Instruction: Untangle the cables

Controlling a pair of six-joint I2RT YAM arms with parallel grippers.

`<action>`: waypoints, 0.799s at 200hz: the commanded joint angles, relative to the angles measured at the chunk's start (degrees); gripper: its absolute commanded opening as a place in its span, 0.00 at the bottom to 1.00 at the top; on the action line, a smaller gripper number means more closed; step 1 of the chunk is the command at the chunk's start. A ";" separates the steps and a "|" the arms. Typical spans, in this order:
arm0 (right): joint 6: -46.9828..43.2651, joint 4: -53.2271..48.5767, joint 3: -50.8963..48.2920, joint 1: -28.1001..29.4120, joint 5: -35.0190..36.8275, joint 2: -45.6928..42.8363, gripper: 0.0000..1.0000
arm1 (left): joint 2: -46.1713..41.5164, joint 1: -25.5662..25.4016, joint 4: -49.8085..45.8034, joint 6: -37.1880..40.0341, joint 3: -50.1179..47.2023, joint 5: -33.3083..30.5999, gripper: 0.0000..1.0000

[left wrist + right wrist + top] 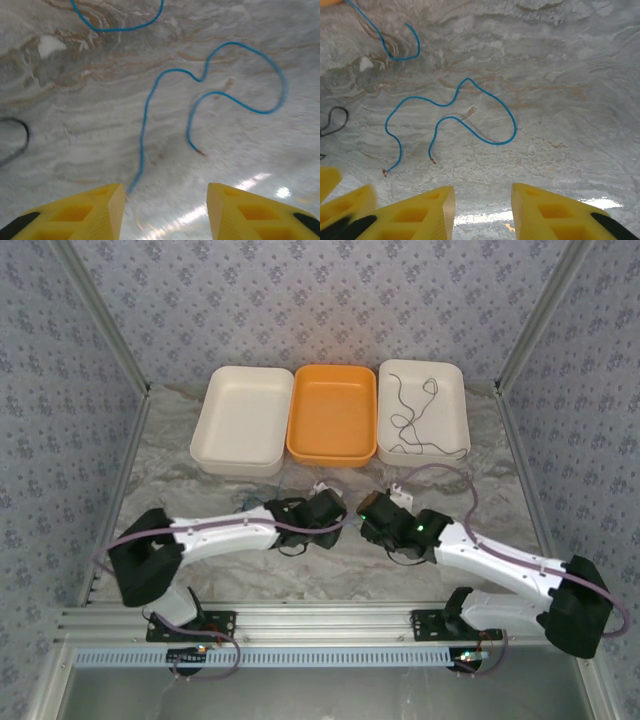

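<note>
Blue cable (468,79) apparently unheld before right end effector (483,194).

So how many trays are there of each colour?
White trays: 2, the left tray and the right tray
Orange tray: 1
Total: 3

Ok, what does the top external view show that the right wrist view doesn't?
Top external: three shallow plastic trays along the far side, left cream tray, orange tray, right cream tray with a thin black cable looped inside. Right wrist: a thin blue cable lying loose in curves, both ends free. Both: the marbled grey tabletop and the right gripper, jaws apart, holding nothing.
</note>
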 commanded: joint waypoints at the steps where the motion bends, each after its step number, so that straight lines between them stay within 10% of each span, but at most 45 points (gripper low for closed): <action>1: 3.63 -2.40 -1.07 0.17 2.66 -3.78 0.38 | 4.59 0.00 -2.51 7.18 3.07 -7.83 0.51; 58: 9.70 3.19 -6.73 0.87 -0.69 -6.47 0.39 | 11.46 2.33 1.44 8.87 5.61 -6.62 0.48; 136: 28.97 12.97 -11.13 1.41 -1.92 -1.70 0.41 | 10.81 4.12 9.28 8.14 0.94 -0.27 0.01; 160: 38.55 13.12 -9.23 1.18 -2.62 1.62 0.45 | 8.28 4.47 11.09 5.87 -1.58 2.04 0.00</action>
